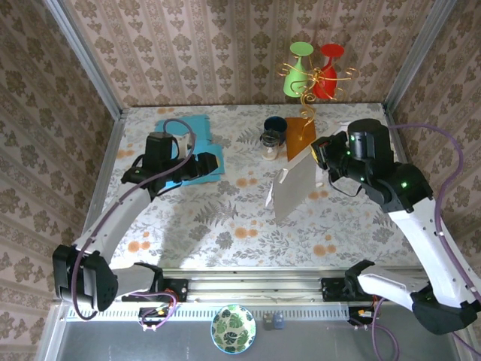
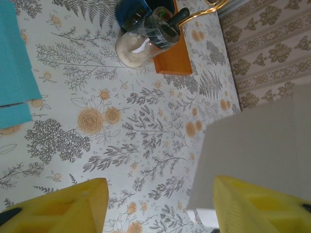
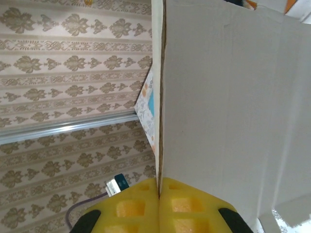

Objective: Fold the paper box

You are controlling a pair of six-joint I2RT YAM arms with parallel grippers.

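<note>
My right claw (image 3: pixel 159 196) pinches the white box (image 3: pixel 228 97) by its edge, centre-right of the overhead view. My left claw (image 2: pixel 158 196) gapes empty, so I'd square it to the panel before creasing.

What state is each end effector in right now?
Left end effector: open, holding nothing.
Right end effector: shut on the paper box.

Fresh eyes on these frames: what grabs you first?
The white paper box, raised at a tilt right of the table's centre, with the right fingers shut on its edge. Next, the green-and-red goblet ornament at the back edge, and the teal sheets back left beneath the left arm.
</note>
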